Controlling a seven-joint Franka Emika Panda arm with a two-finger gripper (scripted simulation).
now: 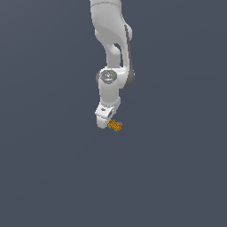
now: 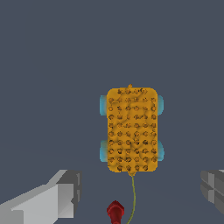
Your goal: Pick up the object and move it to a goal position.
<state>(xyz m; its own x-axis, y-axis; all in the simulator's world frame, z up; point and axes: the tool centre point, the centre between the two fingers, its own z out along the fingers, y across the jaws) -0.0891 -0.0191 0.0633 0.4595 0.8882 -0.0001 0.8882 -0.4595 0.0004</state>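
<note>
The object (image 2: 131, 129) is a small oblong orange-yellow item with a dark dotted top and teal-blue bits at its sides. It lies on the dark grey floor. A thin string runs from one end to a small red piece (image 2: 115, 212). In the exterior view the object (image 1: 115, 125) sits just beside the tip of the white arm, towards the exterior view's right. My gripper (image 2: 140, 187) is open and empty. Its grey fingers (image 2: 61, 194) stand wide apart, short of the object and not touching it. In the exterior view the gripper (image 1: 104, 120) hangs close above the floor.
The floor (image 1: 177, 177) is a plain dark grey surface on all sides. The white arm (image 1: 111, 53) comes down from the top of the exterior view. No other objects, containers or edges show.
</note>
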